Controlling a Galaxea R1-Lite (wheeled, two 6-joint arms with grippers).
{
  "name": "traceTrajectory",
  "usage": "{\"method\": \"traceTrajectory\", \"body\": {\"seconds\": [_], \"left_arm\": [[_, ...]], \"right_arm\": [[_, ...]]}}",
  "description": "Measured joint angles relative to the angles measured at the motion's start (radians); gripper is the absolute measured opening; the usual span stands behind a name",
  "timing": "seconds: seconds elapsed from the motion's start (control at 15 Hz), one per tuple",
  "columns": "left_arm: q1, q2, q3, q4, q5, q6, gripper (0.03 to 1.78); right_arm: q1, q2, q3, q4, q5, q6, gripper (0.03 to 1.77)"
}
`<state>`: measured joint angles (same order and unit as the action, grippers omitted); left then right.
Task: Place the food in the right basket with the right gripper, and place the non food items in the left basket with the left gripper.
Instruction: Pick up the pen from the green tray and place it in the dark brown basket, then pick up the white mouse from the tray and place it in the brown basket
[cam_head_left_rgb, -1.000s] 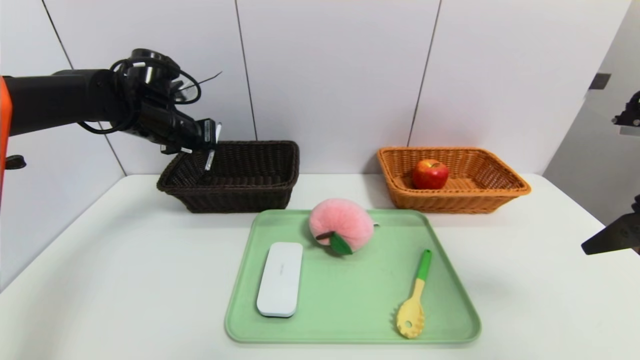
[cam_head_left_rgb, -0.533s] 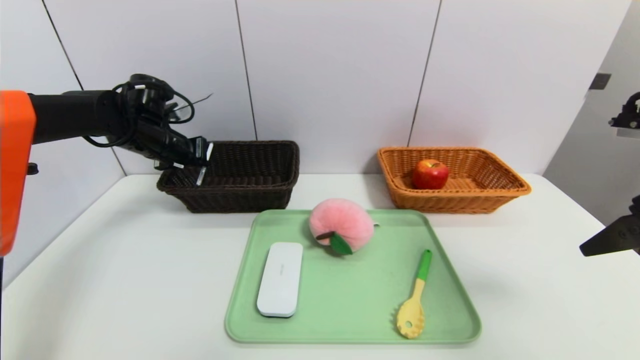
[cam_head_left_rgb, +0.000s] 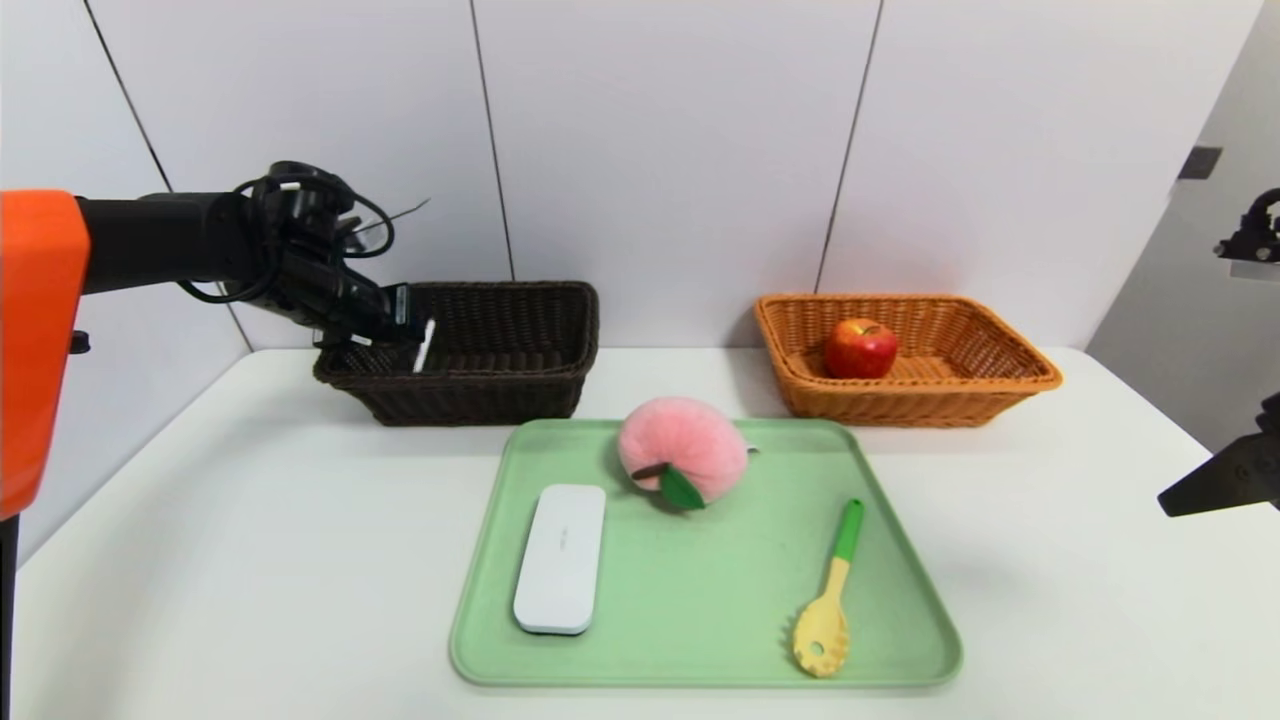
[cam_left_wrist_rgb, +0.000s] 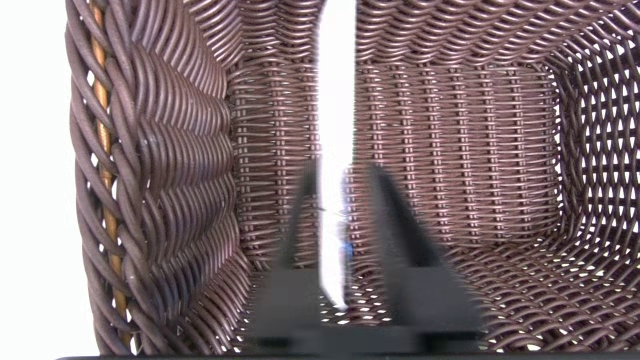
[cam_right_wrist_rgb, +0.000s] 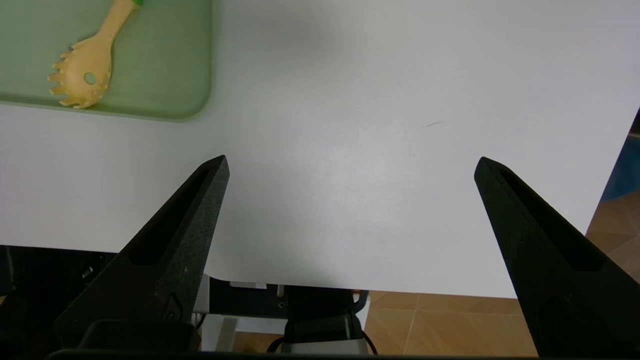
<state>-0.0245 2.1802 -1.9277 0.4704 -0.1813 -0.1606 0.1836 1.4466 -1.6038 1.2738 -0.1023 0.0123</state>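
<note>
A: Where were the baskets?
B: Left basket (cam_head_left_rgb: 480, 400) and right basket (cam_head_left_rgb: 900, 405), both behind tray (cam_head_left_rgb: 700, 640) on surface (cam_head_left_rgb: 250, 560).
A: Contents?
B: Apple (cam_head_left_rgb: 861, 349) in right basket.
A: Tray?
B: Case (cam_head_left_rgb: 560, 560) left, plush (cam_head_left_rgb: 683, 450) at back, spoon (cam_head_left_rgb: 823, 625) right.
</note>
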Motion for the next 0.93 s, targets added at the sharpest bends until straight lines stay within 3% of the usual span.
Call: {"method": "traceTrajectory", "body": {"seconds": [0.27, 0.53, 0.93], "left_arm": [[0.0, -0.011, -0.008, 0.002, -0.001, -0.002, 0.97], [-0.036, -0.121, -0.036, 0.062, 0.005, -0.009, 1.26], [-0.34, -0.328, -0.042, 0.499, 0.1, -0.144, 1.5]], "right_arm": [[0.002, 0.007, 0.004, -0.007, 0.0, 0.005, 1.69], [0.002, 0.011, 0.013, -0.014, 0.001, 0.008, 1.69], [0.004, 0.021, 0.039, -0.036, 0.005, 0.034, 1.69]]}}
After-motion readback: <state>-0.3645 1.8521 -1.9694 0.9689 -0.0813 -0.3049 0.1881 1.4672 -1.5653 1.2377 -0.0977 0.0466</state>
